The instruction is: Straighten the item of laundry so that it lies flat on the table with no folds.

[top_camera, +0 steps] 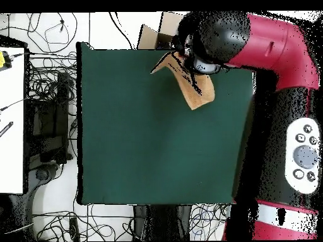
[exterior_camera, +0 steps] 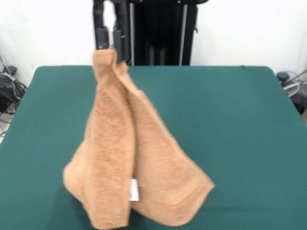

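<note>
The orange-tan terry towel [exterior_camera: 129,158] hangs from my gripper [exterior_camera: 109,47], which is shut on its top corner. It drapes down in two long vertical folds and widens toward the bottom, where a small white tag [exterior_camera: 134,189] shows. Its lower edge hangs over the far half of the green table [exterior_camera: 230,124]. In the overhead view the towel [top_camera: 195,88] shows as a folded strip near the table's top right, mostly under the red and black arm [top_camera: 265,44]; the gripper is hidden there.
The robot's black pedestal [exterior_camera: 160,33] stands behind the table's far edge. Cables and equipment [top_camera: 47,126] lie on the floor left of the table in the overhead view. A cardboard box [top_camera: 154,31] sits beyond the table's top edge.
</note>
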Robot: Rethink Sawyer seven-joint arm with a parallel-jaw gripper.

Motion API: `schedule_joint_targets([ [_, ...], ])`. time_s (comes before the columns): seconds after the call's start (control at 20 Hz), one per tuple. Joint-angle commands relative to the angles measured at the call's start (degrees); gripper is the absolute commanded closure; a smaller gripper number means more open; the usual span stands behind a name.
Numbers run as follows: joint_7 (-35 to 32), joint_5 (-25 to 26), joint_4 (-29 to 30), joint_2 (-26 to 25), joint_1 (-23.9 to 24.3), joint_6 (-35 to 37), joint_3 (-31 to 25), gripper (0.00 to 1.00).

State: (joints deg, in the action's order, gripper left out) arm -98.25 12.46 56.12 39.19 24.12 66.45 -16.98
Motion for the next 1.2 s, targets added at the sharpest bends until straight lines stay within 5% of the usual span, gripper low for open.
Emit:
schedule_joint_targets([
  [0.05,-10.9,-2.4,10.3,1.7,-2.4,0.4,2.4,1.00],
  [1.2,-12.1,-4.7,13.6,2.1,-4.3,-0.4,3.7,1.00],
])
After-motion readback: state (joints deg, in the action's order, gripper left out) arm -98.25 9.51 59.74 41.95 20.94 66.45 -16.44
